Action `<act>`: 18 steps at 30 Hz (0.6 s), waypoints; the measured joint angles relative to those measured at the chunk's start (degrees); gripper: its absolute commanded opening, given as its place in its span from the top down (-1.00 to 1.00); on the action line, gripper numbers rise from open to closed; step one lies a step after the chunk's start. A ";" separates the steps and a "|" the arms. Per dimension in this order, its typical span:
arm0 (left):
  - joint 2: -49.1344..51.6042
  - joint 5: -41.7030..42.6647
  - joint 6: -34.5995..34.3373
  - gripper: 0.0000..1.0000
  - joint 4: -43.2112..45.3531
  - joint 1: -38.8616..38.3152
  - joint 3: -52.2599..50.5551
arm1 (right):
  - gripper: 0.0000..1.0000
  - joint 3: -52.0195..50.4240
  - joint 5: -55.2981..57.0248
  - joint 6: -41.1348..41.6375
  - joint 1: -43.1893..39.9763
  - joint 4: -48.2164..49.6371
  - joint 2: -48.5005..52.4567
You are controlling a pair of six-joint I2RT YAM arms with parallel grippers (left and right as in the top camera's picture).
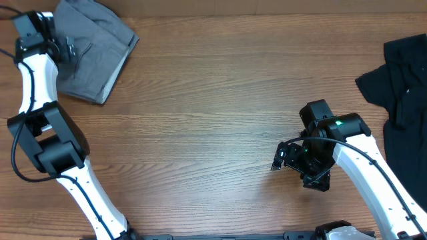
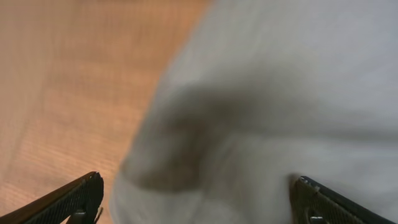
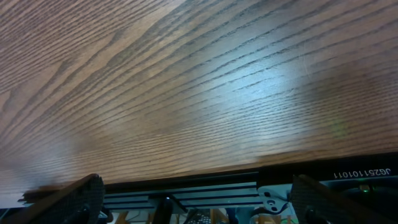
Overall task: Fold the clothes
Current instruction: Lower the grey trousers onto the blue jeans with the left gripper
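Our left jaws stand released over the grey garment (image 2: 273,93); our right jaws, released too, face the tabletop (image 3: 186,74).

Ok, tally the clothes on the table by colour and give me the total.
Grey garment: 1
Black garment: 1, partly cut off by the frame edge
Total: 2

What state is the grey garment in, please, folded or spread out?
Folded: the grey garment lies as a compact layered rectangle, its doubled edges showing in the overhead view.
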 measured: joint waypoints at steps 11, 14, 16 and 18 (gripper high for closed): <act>-1.16 -5.27 -4.79 -0.66 -0.76 -0.02 0.04 | -1.00 0.00 -0.02 0.22 0.00 0.02 0.00; -2.69 -5.05 -7.23 -0.13 0.66 -0.02 0.09 | -1.00 0.00 0.00 0.22 0.00 0.00 0.00; -3.02 -3.45 -8.33 0.59 1.90 0.00 0.15 | -1.00 0.00 0.00 0.24 0.00 -0.02 0.00; -2.95 -1.29 -8.81 0.92 4.24 0.00 0.17 | -1.00 0.00 0.02 0.22 0.00 0.00 0.00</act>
